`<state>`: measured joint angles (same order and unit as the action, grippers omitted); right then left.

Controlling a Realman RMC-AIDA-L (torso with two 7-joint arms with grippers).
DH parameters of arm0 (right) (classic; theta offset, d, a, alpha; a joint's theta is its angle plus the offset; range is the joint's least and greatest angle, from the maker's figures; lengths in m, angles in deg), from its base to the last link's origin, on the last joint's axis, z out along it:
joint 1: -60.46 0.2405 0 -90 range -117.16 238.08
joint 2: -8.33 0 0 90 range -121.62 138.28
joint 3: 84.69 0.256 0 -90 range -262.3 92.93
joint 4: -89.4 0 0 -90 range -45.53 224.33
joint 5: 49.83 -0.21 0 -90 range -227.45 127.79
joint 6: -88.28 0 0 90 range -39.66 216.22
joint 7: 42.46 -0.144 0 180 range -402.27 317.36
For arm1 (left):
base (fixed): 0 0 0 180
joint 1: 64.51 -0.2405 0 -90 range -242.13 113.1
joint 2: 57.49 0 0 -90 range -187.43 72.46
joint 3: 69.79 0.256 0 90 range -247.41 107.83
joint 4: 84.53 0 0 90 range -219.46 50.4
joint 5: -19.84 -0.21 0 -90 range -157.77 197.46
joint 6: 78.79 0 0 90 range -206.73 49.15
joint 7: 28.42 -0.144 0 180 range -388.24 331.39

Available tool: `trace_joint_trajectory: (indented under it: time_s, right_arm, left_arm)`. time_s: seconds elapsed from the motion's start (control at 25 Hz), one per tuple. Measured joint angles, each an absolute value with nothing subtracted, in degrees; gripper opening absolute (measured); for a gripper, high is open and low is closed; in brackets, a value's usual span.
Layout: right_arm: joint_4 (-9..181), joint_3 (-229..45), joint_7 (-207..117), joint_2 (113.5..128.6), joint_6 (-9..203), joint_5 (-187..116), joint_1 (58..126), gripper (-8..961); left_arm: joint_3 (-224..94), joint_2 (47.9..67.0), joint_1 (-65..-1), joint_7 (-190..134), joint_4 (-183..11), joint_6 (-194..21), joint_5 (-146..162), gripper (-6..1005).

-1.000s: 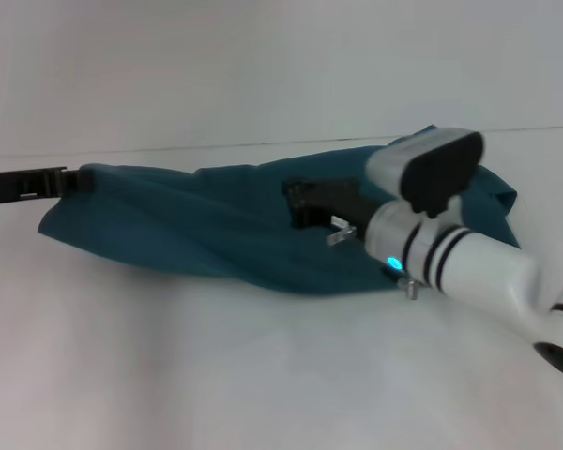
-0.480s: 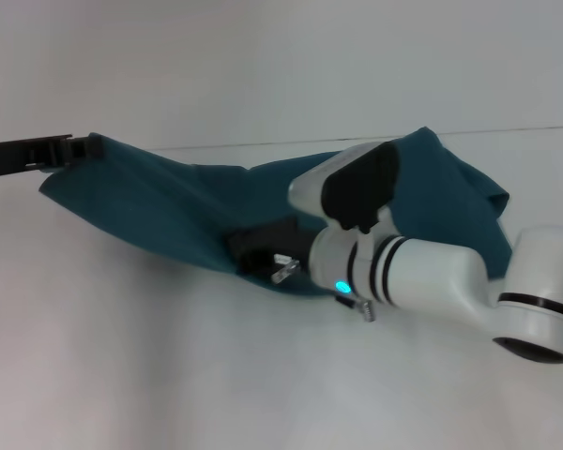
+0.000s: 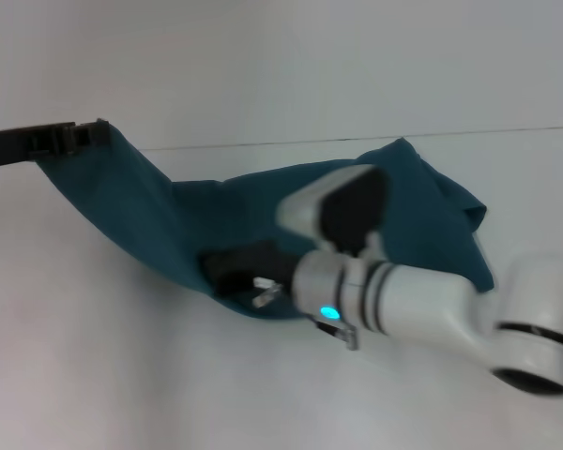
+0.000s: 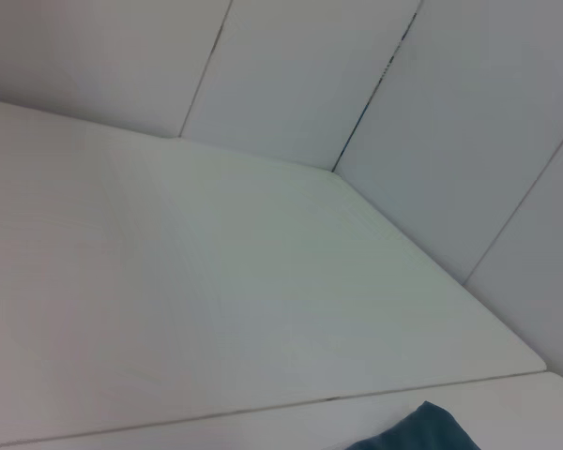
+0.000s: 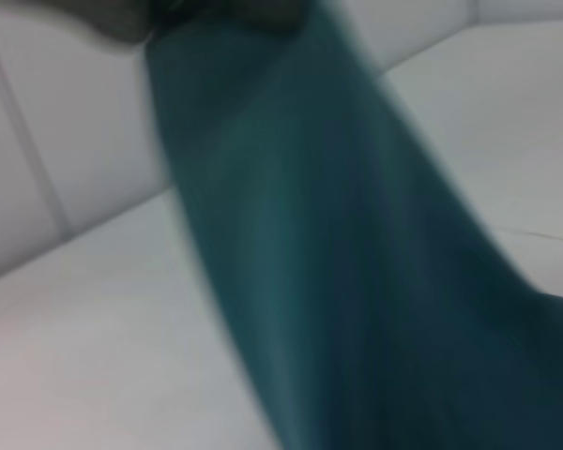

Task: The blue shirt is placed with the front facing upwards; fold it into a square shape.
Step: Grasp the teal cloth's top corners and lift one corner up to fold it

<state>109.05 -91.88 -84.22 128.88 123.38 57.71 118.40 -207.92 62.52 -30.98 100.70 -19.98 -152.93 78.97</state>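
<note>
With both my grippers clamped on the blue shirt [image 3: 263,202], my left gripper [image 3: 92,134] has hoisted its corner higher while my right gripper [image 3: 227,272] drags the near edge leftward, bunching cloth over the white table [image 3: 122,375] mid-fold.

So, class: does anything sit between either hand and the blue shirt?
Nothing visible does. The left hand holds one corner of the blue shirt raised; the right hand grips its near edge.
</note>
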Motion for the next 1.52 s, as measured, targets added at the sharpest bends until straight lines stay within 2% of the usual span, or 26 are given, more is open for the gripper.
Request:
trace_joint_trajectory:
  time_s: [0.16, 0.28, 0.8, 1.16, 1.24, 1.4, 1.52]
  right_arm:
    - [105.4, -85.8, -84.1, 128.68, 132.5, 57.8, 110.0, -1]
    - [103.8, -82.3, -83.0, 128.84, 134.2, 57.8, 107.5, -1]
    - [109.5, -82.8, -82.4, 129.51, 116.5, 63.0, 117.6, -1]
    - [114.5, -79.8, -82.9, 129.81, 114.2, 71.7, 120.0, 0]
    - [115.0, -78.1, -82.5, 129.43, 114.6, 72.1, 118.3, 0]
    - [114.2, -72.1, -81.9, 128.41, 119.9, 72.1, 110.5, 0]
    - [112.5, -68.1, -81.4, 128.42, 123.4, 72.1, 106.1, 0]
  left_arm:
    - [-207.9, 62.48, -31.1, 100.6, -19.7, -153.3, 79.0, 38]
    - [-207.9, 62.5, -31.1, 100.5, -19.7, -153.7, 79.5, 38]
    - [-208.0, 62.37, -31.3, 99.7, -17.9, -155.7, 83.7, 38]
    - [-208.1, 62.35, -31.5, 98.9, -17.6, -156.2, 85.2, 39]
    - [-208.1, 62.31, -31.5, 98.7, -18.0, -156.1, 85.2, 39]
    - [-208.1, 62.25, -32.0, 98.4, -18.3, -156.3, 85.3, 39]
    - [-208.1, 62.33, -32.1, 98.4, -18.2, -156.4, 85.3, 39]
